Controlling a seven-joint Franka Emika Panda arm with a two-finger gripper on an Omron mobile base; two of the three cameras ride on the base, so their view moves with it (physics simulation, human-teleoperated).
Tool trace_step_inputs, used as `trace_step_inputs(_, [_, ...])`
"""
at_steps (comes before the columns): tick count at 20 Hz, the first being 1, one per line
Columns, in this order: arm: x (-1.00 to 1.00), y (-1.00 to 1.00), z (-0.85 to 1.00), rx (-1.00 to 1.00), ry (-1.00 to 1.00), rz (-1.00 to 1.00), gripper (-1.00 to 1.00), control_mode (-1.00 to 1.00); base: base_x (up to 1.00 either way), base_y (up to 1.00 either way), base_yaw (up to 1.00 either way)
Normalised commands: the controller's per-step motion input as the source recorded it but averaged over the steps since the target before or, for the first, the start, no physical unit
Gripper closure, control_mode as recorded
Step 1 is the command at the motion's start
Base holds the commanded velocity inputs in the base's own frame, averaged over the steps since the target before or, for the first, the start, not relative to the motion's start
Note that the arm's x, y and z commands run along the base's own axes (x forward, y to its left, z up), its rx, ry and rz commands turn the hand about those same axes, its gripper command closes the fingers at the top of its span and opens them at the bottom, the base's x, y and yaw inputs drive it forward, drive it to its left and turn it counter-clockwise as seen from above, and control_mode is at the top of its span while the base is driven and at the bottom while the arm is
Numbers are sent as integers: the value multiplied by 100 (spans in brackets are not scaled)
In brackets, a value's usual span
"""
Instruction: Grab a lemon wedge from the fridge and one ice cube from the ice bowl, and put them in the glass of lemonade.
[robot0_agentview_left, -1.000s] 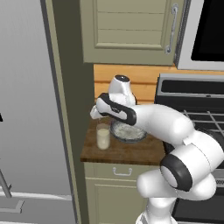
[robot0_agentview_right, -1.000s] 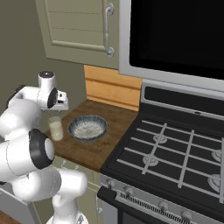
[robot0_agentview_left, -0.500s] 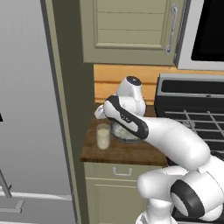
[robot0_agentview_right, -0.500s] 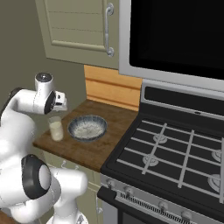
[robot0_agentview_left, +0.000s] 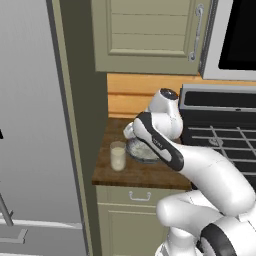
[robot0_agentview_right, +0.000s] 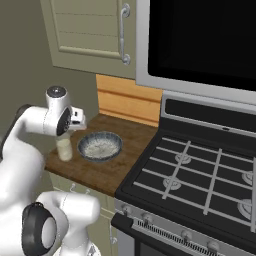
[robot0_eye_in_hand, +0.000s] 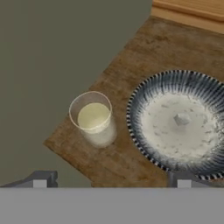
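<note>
One glass of lemonade (robot0_eye_in_hand: 93, 119) and one ice bowl (robot0_eye_in_hand: 144, 100) stand on the one wooden countertop (robot0_eye_in_hand: 131, 52). One ice cube (robot0_eye_in_hand: 181, 119) lies in the bowl. One fridge (robot0_agentview_left: 35, 125), one stove (robot0_agentview_right: 200, 175), two cabinet doors (robot0_agentview_left: 150, 35).

A glossy white arm (robot0_agentview_left: 200, 170) of rounded segments (dark bands at joints) and a grey-capped wrist.

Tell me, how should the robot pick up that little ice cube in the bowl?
Probably from straight above. The ice cube sits alone near the middle of the wide, shallow ice bowl, so its rim blocks sideways reaching. The open hand should drop its fingers on two opposite flat sides and pinch.
</note>
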Motion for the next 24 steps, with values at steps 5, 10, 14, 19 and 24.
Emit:
trace_step_inputs(5, [-80, -59, 33, -11, 0, -6, -100, -100, 0, 0, 0])
trace_step_inputs(10, [-99, -71, 0, 0, -4, -4, -100, -100, 0, 0, 0])
trace_step_inputs(14, [-72, -22, 17, 0, 0, 0, -100, -100, 0, 0, 0])
trace_step_inputs(19, [-48, -2, 46, 0, -2, 0, -100, -100, 0, 0, 0])
trace_step_inputs(24, [0, 0, 0, 0, 0, 0, -100, -100, 0, 0, 0])
